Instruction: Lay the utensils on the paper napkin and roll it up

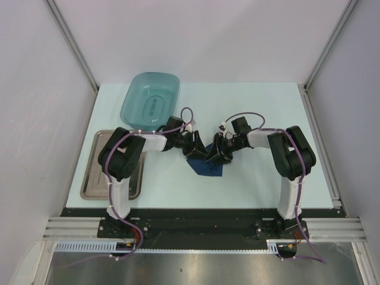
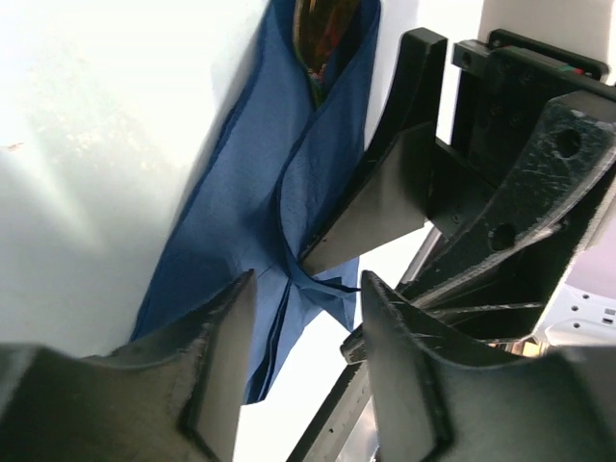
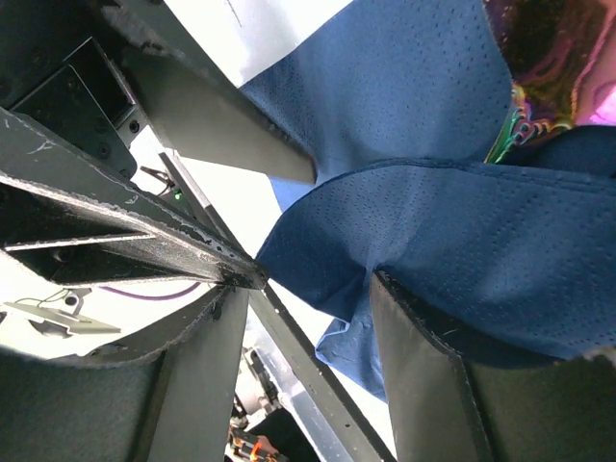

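Note:
The navy paper napkin [image 1: 206,167] lies mid-table, folded loosely over the utensils. Only iridescent pink-purple and gold bits of the utensils show at its open end, in the left wrist view [image 2: 322,34] and in the right wrist view [image 3: 551,60]. My left gripper [image 1: 196,148] and right gripper [image 1: 215,155] meet over the napkin from either side. The left gripper [image 2: 308,289] is open, with a napkin [image 2: 241,231] corner lying between and beyond its fingers. The right gripper [image 3: 308,289] is open, and a flap of napkin [image 3: 462,231] drapes onto its right finger [image 3: 433,375].
A translucent teal tub [image 1: 150,98] stands at the back left of the pale table. A metal tray [image 1: 90,173] lies at the left, beside the left arm. Each gripper's fingers crowd the other wrist's view.

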{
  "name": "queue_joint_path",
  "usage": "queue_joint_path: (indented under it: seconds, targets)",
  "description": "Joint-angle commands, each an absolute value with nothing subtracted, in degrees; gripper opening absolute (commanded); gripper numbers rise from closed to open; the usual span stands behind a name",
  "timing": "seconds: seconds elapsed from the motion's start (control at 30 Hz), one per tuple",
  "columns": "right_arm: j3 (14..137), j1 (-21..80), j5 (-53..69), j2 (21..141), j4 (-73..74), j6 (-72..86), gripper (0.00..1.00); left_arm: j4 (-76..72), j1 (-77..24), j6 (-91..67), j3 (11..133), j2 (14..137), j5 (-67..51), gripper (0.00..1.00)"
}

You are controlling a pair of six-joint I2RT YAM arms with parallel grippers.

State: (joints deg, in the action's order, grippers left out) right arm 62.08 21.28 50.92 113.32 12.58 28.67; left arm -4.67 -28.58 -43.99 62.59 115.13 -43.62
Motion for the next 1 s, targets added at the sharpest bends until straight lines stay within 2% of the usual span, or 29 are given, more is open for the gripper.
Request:
queue_joint_path:
  seconds: [0.0, 0.1, 0.23, 0.4, 0.67, 0.93, 0.97]
  targets:
    - [62.93, 21.53, 47.81, 112.94, 12.13, 27.25, 0.59, -2.46, -29.71, -42.54, 64.69, 115.05, -45.53, 0.59]
    - [62.93, 21.62, 47.55, 112.76, 12.22, 26.9, 0.59, -3.16, -29.71, -43.24, 64.34, 114.96, -45.61, 0.65]
    - [62.4, 21.62, 47.11, 112.5, 12.13, 26.72, 0.59, -5.7, -29.71, -45.26, 64.34, 115.22, -45.61, 0.66]
    - [62.75, 21.53, 47.29, 112.94, 11.95, 26.98, 0.59, -5.36, -30.23, -45.79, 65.92, 116.19, -46.49, 0.58]
    - [62.75, 21.45, 48.07, 112.77, 11.25, 27.33, 0.6, -1.85, -30.5, -43.51, 66.62, 116.37, -46.85, 0.39]
    - [63.02, 20.39, 48.87, 111.1, 11.34, 26.63, 0.6, 2.37, -29.88, -41.05, 65.48, 115.23, -45.18, 0.15]
    - [63.1, 20.39, 48.95, 110.92, 11.6, 26.28, 0.6, 2.72, -29.8, -40.87, 65.39, 115.14, -44.57, 0.07]
